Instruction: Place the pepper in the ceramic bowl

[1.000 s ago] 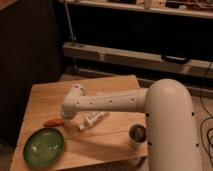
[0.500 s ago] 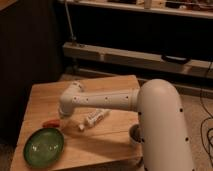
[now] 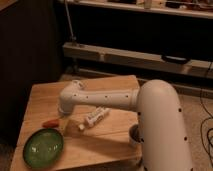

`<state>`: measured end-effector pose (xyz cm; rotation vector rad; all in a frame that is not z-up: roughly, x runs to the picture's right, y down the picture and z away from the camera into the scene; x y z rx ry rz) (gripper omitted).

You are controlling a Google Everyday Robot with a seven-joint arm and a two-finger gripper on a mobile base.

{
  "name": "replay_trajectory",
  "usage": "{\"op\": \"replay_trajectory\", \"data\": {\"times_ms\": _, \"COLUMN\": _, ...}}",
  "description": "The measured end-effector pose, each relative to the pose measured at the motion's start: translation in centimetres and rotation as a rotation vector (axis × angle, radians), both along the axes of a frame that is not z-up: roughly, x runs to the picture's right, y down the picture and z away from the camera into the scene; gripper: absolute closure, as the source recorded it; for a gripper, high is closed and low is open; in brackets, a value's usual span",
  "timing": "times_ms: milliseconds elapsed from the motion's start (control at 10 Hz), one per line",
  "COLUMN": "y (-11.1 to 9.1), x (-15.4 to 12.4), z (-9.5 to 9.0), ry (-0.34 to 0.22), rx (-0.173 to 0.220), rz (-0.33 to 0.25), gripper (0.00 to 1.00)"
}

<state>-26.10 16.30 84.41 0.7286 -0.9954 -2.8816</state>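
Observation:
The small red-orange pepper (image 3: pixel 50 122) lies on the wooden table (image 3: pixel 115 85), just beyond the far rim of the glossy green ceramic bowl (image 3: pixel 44 147), which sits at the table's front left corner. My white arm reaches from the right across the table. Its gripper (image 3: pixel 64 119) hangs below the wrist, right beside the pepper's right end and close to the tabletop. The wrist hides most of the gripper. The bowl looks empty.
A white labelled tube (image 3: pixel 95 117) lies on the table just right of the gripper. A small dark cup (image 3: pixel 134 134) stands at the front right, partly behind my arm. Dark shelving and a low rail run behind the table.
The arm's large body has swung slightly left and the wrist has shifted a little left towards the pepper. Pepper, bowl and tube have not moved.

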Motion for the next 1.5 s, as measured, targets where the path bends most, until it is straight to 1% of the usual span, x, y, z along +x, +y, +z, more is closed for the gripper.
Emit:
{"op": "replay_trajectory", "data": {"times_ms": 300, "y": 0.2, "x": -0.2, "z": 1.2, "ry": -0.019, "rx": -0.024, "rz": -0.010, "gripper": 0.20}}
{"op": "replay_trajectory", "data": {"times_ms": 600, "y": 0.1, "x": -0.8, "z": 1.4, "ry": -0.040, "rx": -0.030, "rz": -0.015, "gripper": 0.21}}
{"op": "replay_trajectory", "data": {"times_ms": 700, "y": 0.1, "x": -0.9, "z": 1.5, "ry": -0.045, "rx": -0.036, "rz": -0.018, "gripper": 0.26}}
{"op": "replay_trajectory", "data": {"times_ms": 800, "y": 0.2, "x": -1.1, "z": 1.7, "ry": -0.050, "rx": -0.043, "rz": -0.021, "gripper": 0.34}}
{"op": "replay_trajectory", "data": {"times_ms": 900, "y": 0.3, "x": -1.2, "z": 1.9, "ry": -0.051, "rx": -0.046, "rz": -0.024, "gripper": 0.46}}
{"op": "replay_trajectory", "data": {"times_ms": 1000, "y": 0.4, "x": -0.9, "z": 1.7, "ry": -0.047, "rx": -0.038, "rz": -0.021, "gripper": 0.55}}
{"op": "replay_trajectory", "data": {"times_ms": 1100, "y": 0.5, "x": -0.4, "z": 1.6, "ry": -0.042, "rx": -0.034, "rz": -0.017, "gripper": 0.63}}
{"op": "replay_trajectory", "data": {"times_ms": 1200, "y": 0.5, "x": 0.0, "z": 1.6, "ry": -0.041, "rx": -0.035, "rz": -0.011, "gripper": 0.74}}
{"op": "replay_trajectory", "data": {"times_ms": 1300, "y": 0.5, "x": -0.4, "z": 1.5, "ry": -0.045, "rx": -0.039, "rz": -0.014, "gripper": 0.88}}
{"op": "replay_trajectory", "data": {"times_ms": 1400, "y": 0.5, "x": -0.6, "z": 1.5, "ry": -0.047, "rx": -0.040, "rz": -0.017, "gripper": 0.95}}
{"op": "replay_trajectory", "data": {"times_ms": 1500, "y": 0.5, "x": -0.3, "z": 1.4, "ry": -0.046, "rx": -0.038, "rz": -0.018, "gripper": 0.99}}
